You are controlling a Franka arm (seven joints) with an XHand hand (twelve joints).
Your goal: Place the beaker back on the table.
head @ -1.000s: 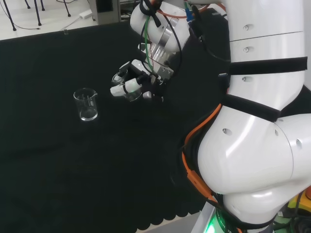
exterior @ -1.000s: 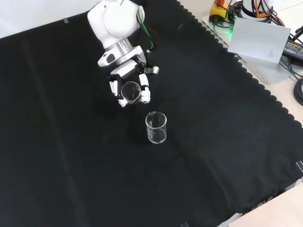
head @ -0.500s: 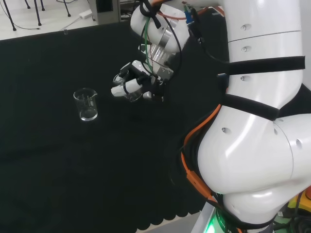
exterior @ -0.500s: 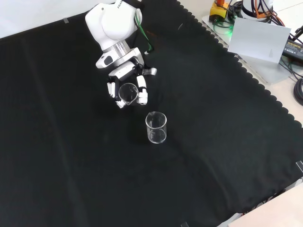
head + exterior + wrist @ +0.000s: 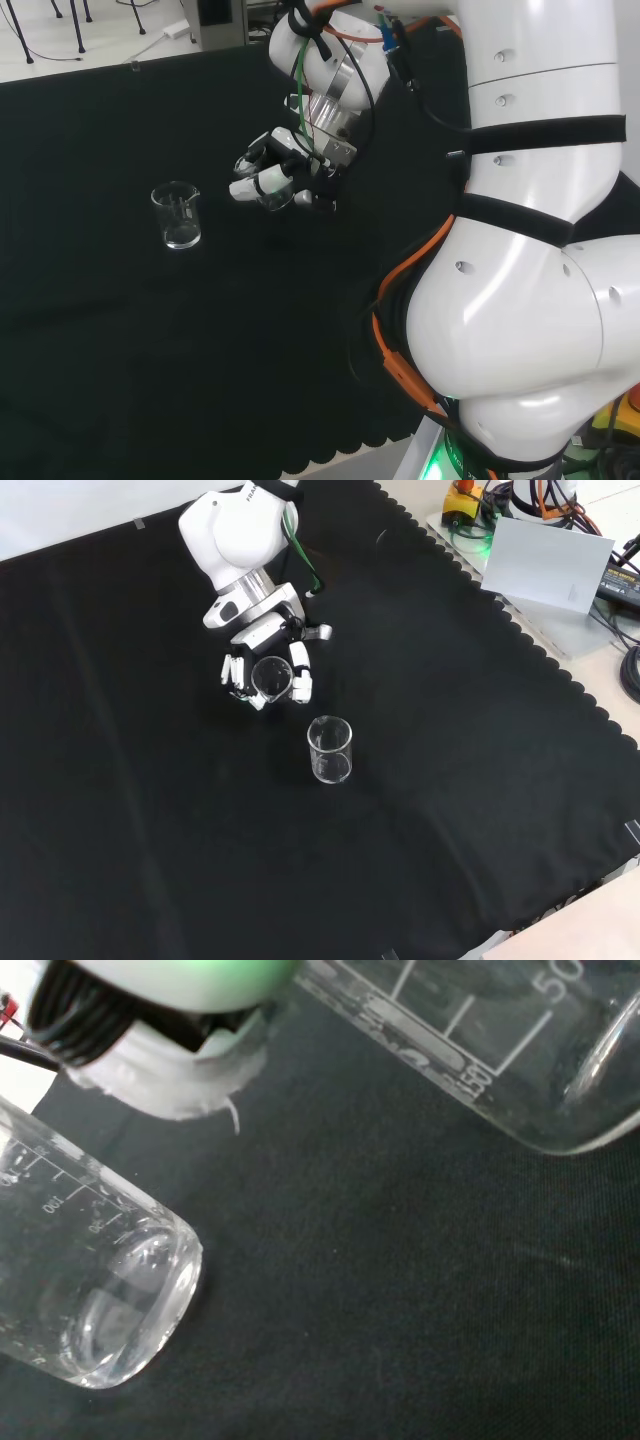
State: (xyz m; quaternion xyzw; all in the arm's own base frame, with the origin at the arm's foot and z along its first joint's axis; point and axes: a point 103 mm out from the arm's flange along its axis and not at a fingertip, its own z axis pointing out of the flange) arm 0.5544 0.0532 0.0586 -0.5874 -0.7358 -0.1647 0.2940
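two clear beakers, one [image 5: 271,676] half hidden within the hand's [image 5: 262,660] curled fingers, other [image 5: 330,750] upright on the cloth [image 5: 150,810]

A robotics laboratory is being shown. A bench is being covered by a scalloped black cloth [image 5: 480,810], and graduated glass beakers [image 5: 330,750] are being used on it as test ware. A white robot arm [image 5: 530,300] is being run beside an emergency-stop box [image 5: 461,502], a grey panel [image 5: 545,562] and loose cables [image 5: 625,670], while chair legs [image 5: 70,20] are being seen on the pale floor behind.
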